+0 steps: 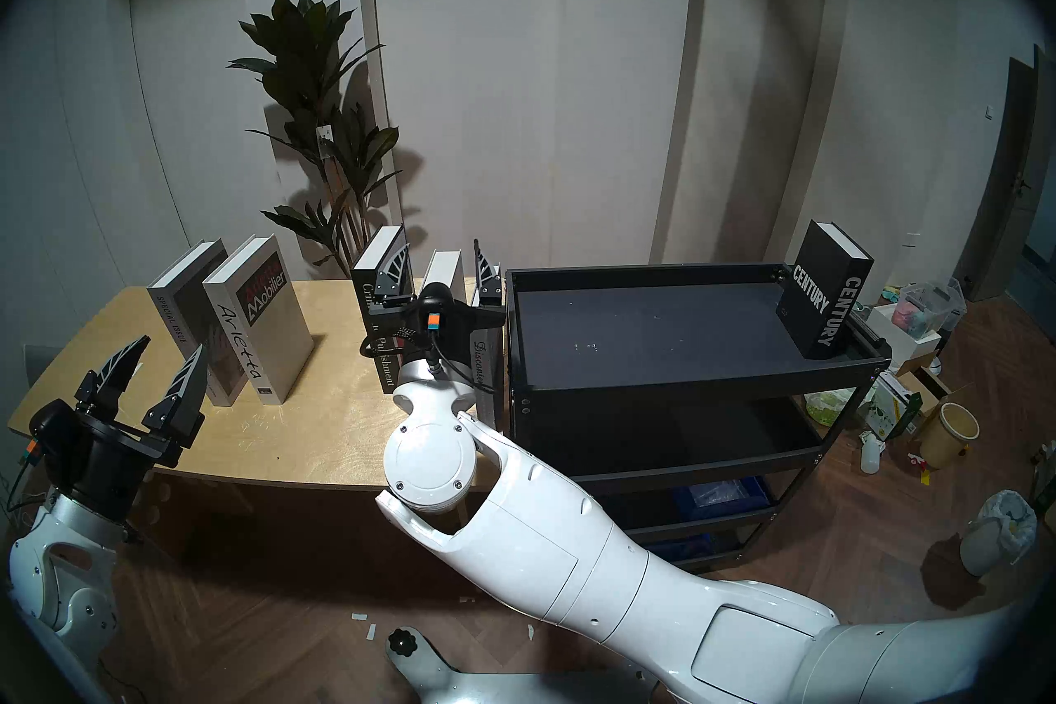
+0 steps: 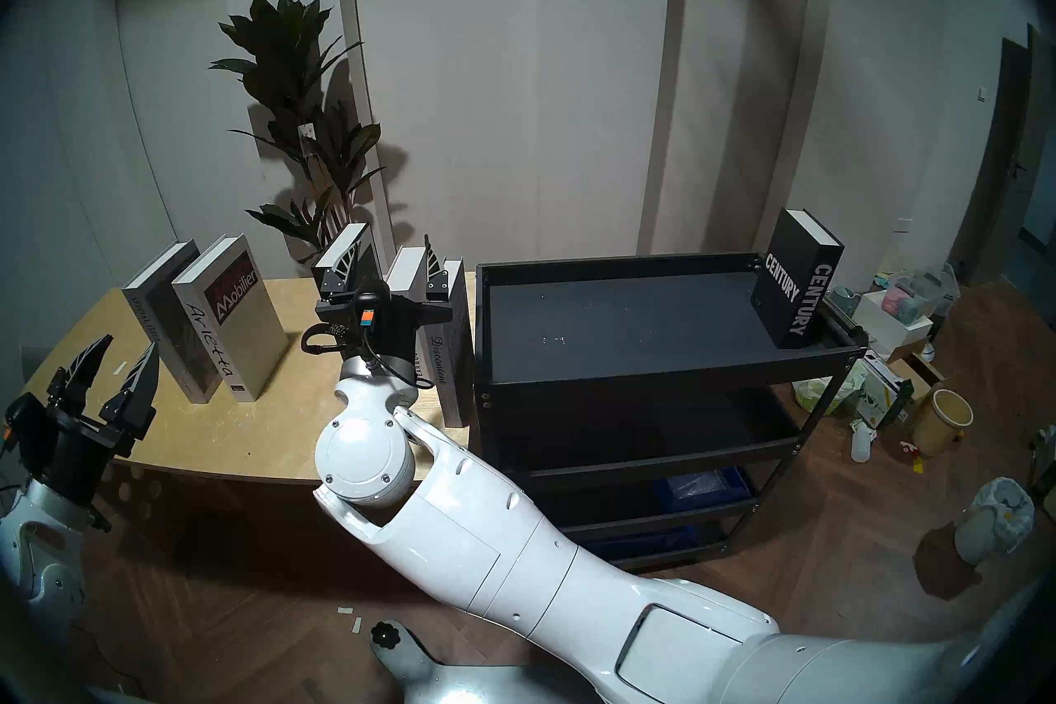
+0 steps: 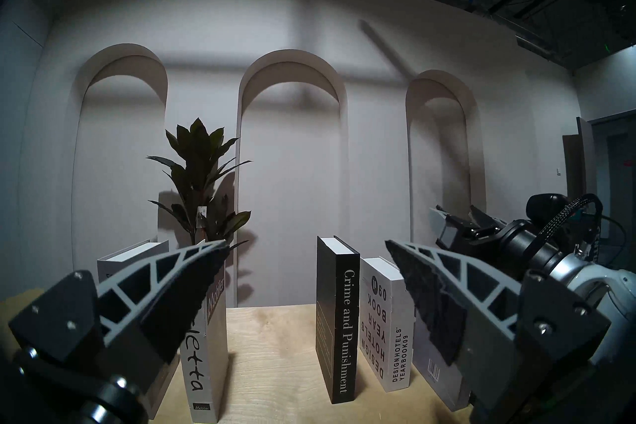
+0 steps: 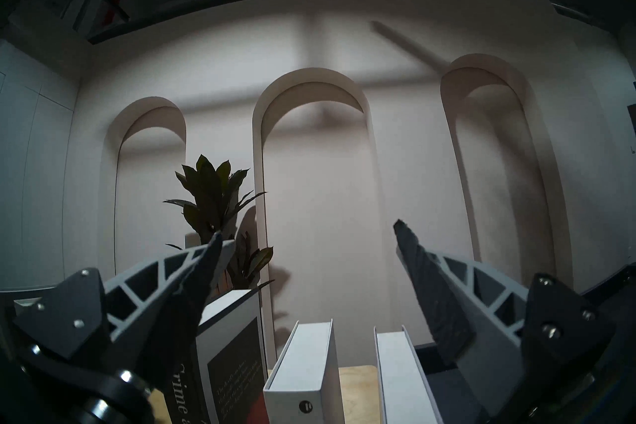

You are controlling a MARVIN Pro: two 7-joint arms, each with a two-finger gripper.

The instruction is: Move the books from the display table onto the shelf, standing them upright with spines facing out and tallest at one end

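Note:
On the display table (image 1: 320, 428), two grey books, SPECIAL ISSUE (image 1: 180, 297) and Arietta (image 1: 260, 320), stand upright at the left. Black Crime and Punishment (image 1: 384, 371), a white yearbook (image 1: 446, 266) and grey Discontent (image 1: 483, 371) stand by the shelf (image 1: 657, 331). Black CENTURY (image 1: 823, 303) stands upright at the right end of the shelf's top tray. My right gripper (image 1: 441, 243) is open at the tops of the three right-hand books, holding nothing; the yearbook (image 4: 303, 361) shows between its fingers. My left gripper (image 1: 173, 343) is open and empty at the table's front left.
A tall potted plant (image 1: 320, 114) stands behind the table against the arched wall. The shelf's lower tiers hold a blue bin (image 1: 720, 497). Boxes, a yellow bucket (image 1: 951, 434) and a lined waste bin (image 1: 997, 531) crowd the floor to the right of the shelf.

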